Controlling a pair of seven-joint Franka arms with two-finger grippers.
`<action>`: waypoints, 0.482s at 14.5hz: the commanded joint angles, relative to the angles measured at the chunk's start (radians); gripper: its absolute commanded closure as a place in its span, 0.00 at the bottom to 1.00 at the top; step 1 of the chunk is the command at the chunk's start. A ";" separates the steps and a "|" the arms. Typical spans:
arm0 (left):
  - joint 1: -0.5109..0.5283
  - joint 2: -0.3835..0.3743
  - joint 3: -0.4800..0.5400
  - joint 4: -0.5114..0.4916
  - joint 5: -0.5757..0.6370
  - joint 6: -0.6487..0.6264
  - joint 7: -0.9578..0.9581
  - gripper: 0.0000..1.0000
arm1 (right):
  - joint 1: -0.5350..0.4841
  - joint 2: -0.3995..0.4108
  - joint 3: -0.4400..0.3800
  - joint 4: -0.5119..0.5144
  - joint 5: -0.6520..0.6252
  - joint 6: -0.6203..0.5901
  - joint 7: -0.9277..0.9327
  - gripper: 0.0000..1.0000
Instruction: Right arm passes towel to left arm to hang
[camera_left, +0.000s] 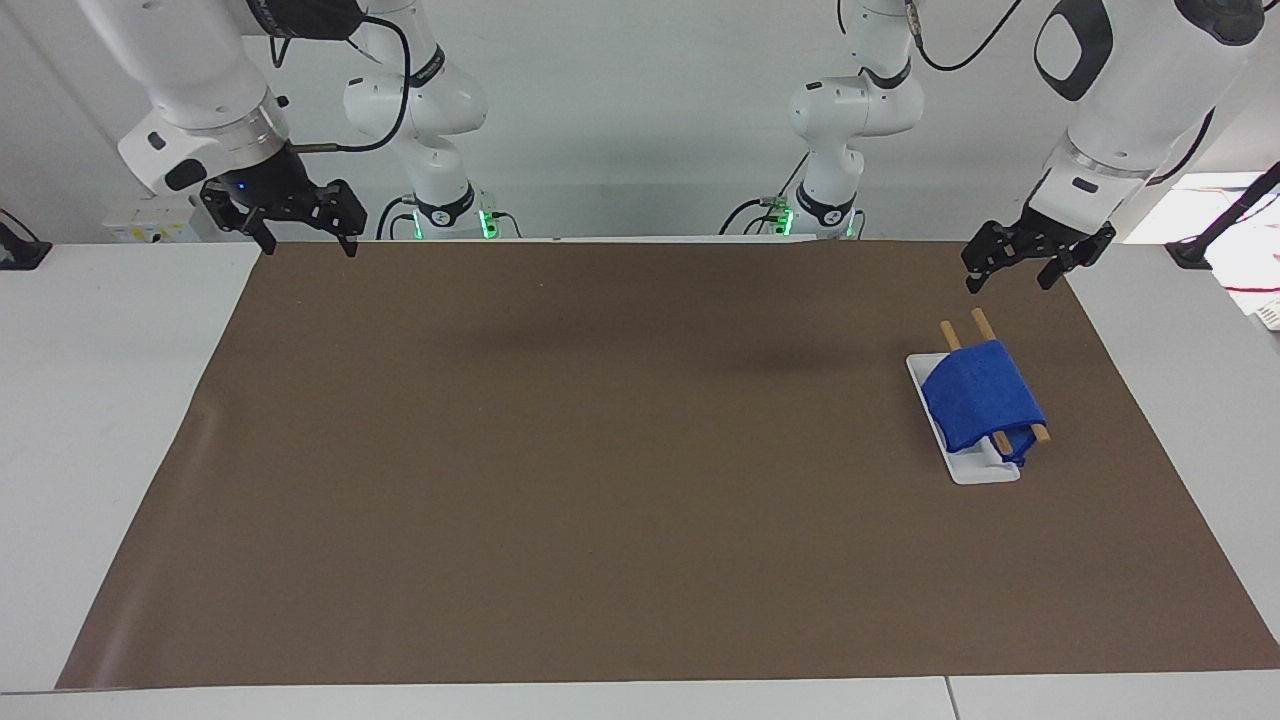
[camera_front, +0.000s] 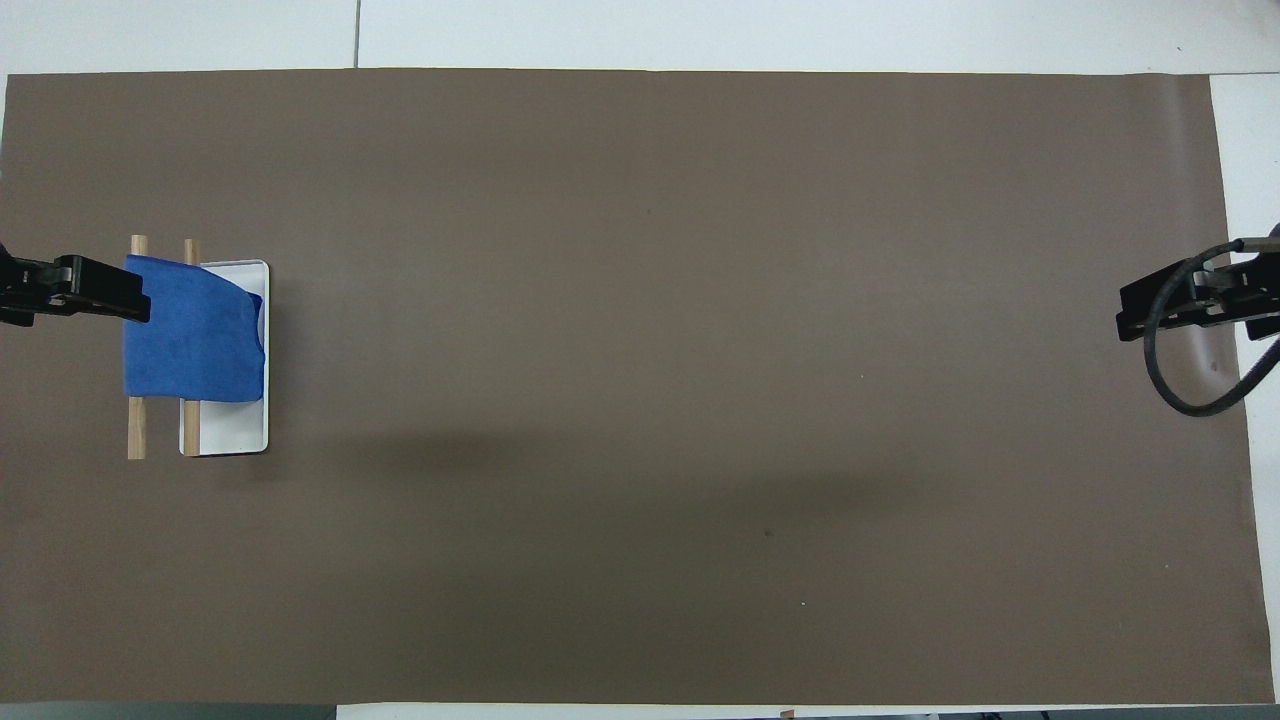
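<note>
Hanging over two wooden rods (camera_left: 985, 330) above a white tray (camera_left: 975, 468), the towel (camera_left: 980, 395) drapes as a soft blue fold at the left arm's end of the worktop (camera_left: 60, 420), its short tag trailing at the end farther from the robots. The rods lie side by side, their bare ends poking out past the cloth on both sides; the tray is a shallow rounded rectangle of smooth plastic. A matte brown mat (camera_left: 600, 450) covers nearly all of the worktop, flat and unbroken from the tray to the right arm's end.

The left hand (camera_left: 1010, 262) hangs empty above the mat's edge by the left arm's base, fingers spread wide, clear of the rods and cloth. The right hand (camera_left: 300, 228), a tiny blue light on its wrist, waits empty with fingers parted wide over the middle of the mat's edge at the right arm's end, a black cable (camera_front: 1180, 390) looping beside it.
</note>
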 joint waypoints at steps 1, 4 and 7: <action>0.009 0.005 0.008 0.017 -0.025 -0.013 0.016 0.00 | 0.000 -0.008 0.002 -0.016 -0.013 0.007 0.017 0.00; 0.009 -0.003 0.011 -0.007 -0.030 0.007 0.016 0.00 | 0.000 -0.010 0.000 -0.016 -0.015 0.001 0.029 0.00; 0.009 -0.009 0.013 -0.019 -0.029 0.004 0.015 0.00 | -0.002 -0.008 0.000 -0.016 -0.015 0.005 0.037 0.00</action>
